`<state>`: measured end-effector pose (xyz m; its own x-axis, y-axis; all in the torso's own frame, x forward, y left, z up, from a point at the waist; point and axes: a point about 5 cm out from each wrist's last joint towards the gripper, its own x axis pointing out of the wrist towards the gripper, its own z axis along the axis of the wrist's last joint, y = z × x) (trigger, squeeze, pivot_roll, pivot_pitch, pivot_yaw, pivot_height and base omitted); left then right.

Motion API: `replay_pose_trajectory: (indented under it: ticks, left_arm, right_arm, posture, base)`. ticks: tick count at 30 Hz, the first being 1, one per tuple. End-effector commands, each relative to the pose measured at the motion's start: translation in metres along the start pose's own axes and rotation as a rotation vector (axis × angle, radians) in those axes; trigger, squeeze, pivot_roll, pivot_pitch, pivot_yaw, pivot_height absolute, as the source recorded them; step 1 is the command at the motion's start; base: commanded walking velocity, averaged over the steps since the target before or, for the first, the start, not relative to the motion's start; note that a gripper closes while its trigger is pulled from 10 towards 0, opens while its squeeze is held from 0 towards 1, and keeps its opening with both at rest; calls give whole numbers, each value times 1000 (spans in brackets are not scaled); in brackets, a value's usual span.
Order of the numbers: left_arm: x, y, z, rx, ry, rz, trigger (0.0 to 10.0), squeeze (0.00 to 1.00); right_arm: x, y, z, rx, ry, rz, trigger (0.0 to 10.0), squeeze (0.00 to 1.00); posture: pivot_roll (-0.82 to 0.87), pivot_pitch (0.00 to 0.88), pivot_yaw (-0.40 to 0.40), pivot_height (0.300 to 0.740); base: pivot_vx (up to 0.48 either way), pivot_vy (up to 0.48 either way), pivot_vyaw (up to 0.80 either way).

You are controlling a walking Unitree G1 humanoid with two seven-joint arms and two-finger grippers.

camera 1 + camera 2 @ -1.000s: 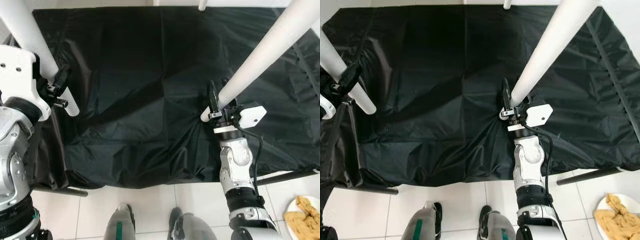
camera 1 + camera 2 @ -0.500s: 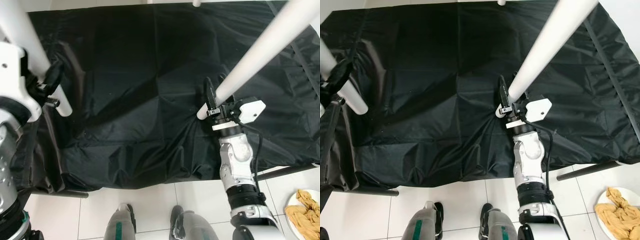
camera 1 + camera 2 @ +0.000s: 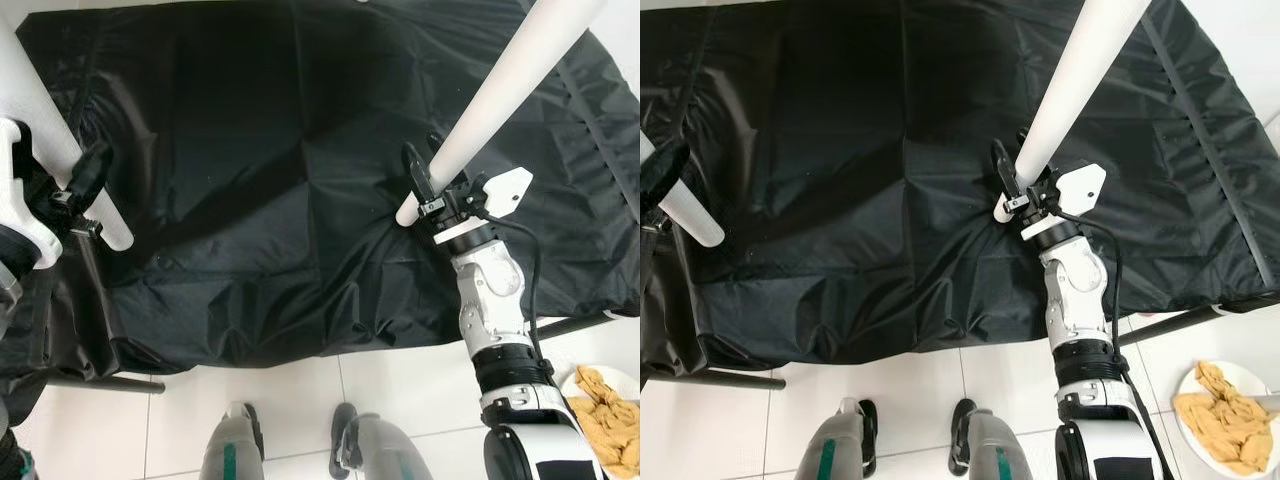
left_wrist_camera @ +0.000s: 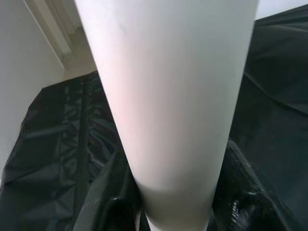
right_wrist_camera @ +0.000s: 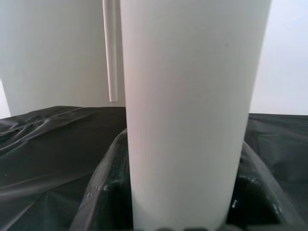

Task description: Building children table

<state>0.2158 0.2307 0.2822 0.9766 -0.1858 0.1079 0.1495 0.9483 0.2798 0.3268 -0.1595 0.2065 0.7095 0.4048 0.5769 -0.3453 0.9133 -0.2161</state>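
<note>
Underneath, black sheet (image 3: 250,180) on white tiles (image 3: 300,420); both tools clamped round white legs (image 3: 500,90).

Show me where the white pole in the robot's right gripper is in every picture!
Left eye view: the white pole slants from the top right down to the right gripper.
Right eye view: it slants from top centre-right to the middle.
Left wrist view: that is the other pole, in the left gripper.
Right wrist view: it stands big in the middle.
Shared landmark: the black cloth.
</note>
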Motion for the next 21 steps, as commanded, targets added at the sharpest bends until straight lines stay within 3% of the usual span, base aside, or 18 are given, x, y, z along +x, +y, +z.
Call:
replay_pose_trajectory:
  ticks: [1,10,11,14,21]
  left_arm:
    - [-13,1,12,104,-31,-43,10000,0]
    - [-25,21,3,86,-32,-19,10000,0]
    - [-31,28,3,59,-50,2,10000,0]
    - [-36,35,-5,26,-32,34,10000,0]
    - [-36,36,-18,20,-12,30,10000,0]
  right_arm:
    - [-17,-9,-11,-2,88,-17,10000,0]
    - [-29,-24,-9,-42,123,-16,10000,0]
    - [-35,-35,-7,-70,135,-58,10000,0]
    - [-44,-44,-6,-88,158,-88,10000,0]
    - [-51,-43,-10,-91,184,-95,10000,0]
  posture:
    - [316,216,-12,740]
    - [295,202,-30,740]
    - [289,198,-38,740]
    - [283,193,-41,740]
    - [267,180,-38,740]
  base:
    - [0,0,0]
    - [0,0,0]
    - [0,0,0]
    - [0,0,0]
    - [0,0,0]
